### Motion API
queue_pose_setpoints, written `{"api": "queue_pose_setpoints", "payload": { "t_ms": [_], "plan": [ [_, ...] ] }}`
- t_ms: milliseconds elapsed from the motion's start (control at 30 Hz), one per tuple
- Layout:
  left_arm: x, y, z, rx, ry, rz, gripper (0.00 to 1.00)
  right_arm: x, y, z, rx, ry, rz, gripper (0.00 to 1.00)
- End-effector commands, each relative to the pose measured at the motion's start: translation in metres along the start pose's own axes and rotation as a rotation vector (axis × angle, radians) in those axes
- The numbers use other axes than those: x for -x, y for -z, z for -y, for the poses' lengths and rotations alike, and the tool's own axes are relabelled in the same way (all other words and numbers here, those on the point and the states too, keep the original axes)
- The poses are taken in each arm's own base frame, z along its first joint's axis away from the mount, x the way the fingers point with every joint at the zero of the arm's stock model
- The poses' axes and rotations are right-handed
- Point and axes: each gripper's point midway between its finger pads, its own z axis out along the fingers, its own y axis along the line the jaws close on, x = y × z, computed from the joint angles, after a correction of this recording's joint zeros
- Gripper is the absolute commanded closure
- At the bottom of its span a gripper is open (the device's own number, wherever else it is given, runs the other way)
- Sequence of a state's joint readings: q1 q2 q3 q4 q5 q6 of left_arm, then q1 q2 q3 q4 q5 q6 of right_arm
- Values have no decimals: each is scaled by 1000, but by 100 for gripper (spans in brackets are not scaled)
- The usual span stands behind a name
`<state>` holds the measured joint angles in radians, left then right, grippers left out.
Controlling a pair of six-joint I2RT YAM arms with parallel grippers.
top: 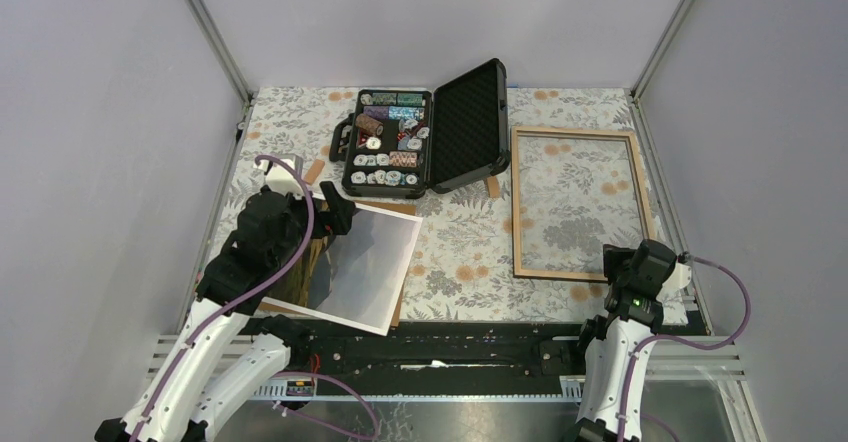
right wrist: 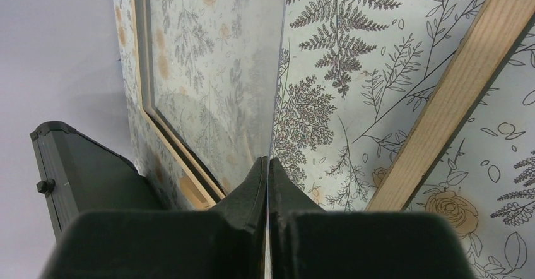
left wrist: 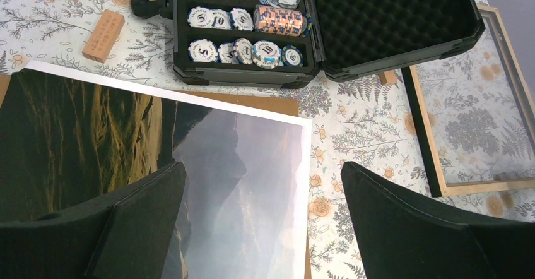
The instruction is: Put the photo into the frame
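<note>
The left gripper (left wrist: 262, 190) hangs with its fingers spread wide and empty above the photo (left wrist: 240, 165). The photo lies face up on a brown backing board (left wrist: 252, 101) at the left of the table. The print looks light, thin and floppy, probably slick and easy to crease. It lies flat, so the best hold is likely the white border at the near corner, which seems to overhang the board. Rightward come a small wooden block (left wrist: 104, 36), an open poker chip case (left wrist: 391, 14), a second block (left wrist: 388, 77), then the light-wood frame (top: 580, 134), lying flat and well apart from the photo. The right gripper (right wrist: 268, 165) is pressed together at the frame's near right corner. A thin clear edge seems to rise from its tips, but I cannot tell whether that edge is pinched. By count: one photo, one frame, one board, one case, two blocks.
</note>
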<state>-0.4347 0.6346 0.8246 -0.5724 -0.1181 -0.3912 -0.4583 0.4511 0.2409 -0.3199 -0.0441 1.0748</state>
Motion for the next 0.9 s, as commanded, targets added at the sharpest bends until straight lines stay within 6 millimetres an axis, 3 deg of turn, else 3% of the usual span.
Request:
{"api": "queue_pose_setpoints", "payload": {
  "t_ms": [0,600,867],
  "plan": [
    [16,1,6,-26,-7,66,1,4,-1,-4,10,-20,17,100],
    [14,7,17,-69,-21,75,1,9,8,19,-106,-16,57,100],
    [13,10,22,-86,-34,80,1,7,3,15,-82,-28,47,100]
  ]
}}
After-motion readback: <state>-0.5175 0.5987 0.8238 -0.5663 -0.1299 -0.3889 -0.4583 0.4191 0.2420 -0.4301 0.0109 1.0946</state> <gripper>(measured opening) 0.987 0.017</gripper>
